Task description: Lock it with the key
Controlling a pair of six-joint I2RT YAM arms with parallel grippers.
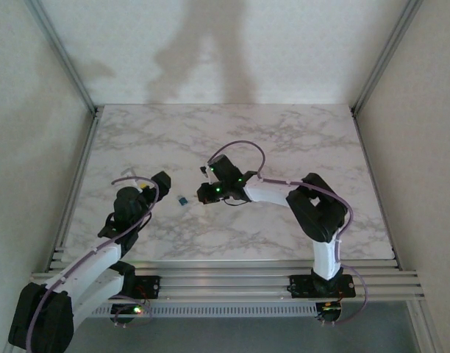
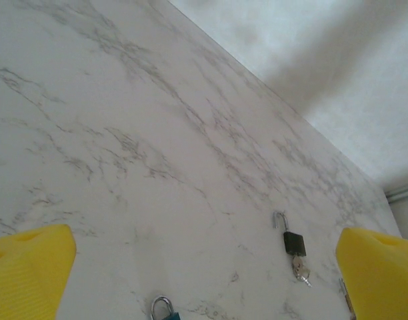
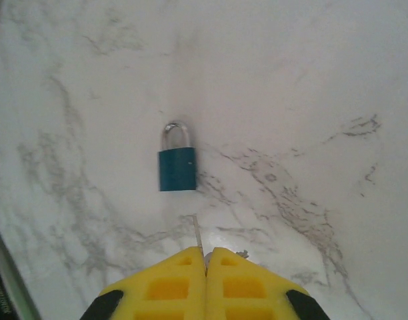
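Right claw (gripping key) faces padlock, table open.

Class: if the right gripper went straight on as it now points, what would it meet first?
Likely the teal padlock, slightly left of the key pinched in the right gripper; depth is unclear, so the table may come first.

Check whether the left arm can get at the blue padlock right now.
Probably yes: the left gripper is open and the blue padlock lies on bare table just ahead of it, nothing between. The right gripper, shut on a key, hovers close on the far side.
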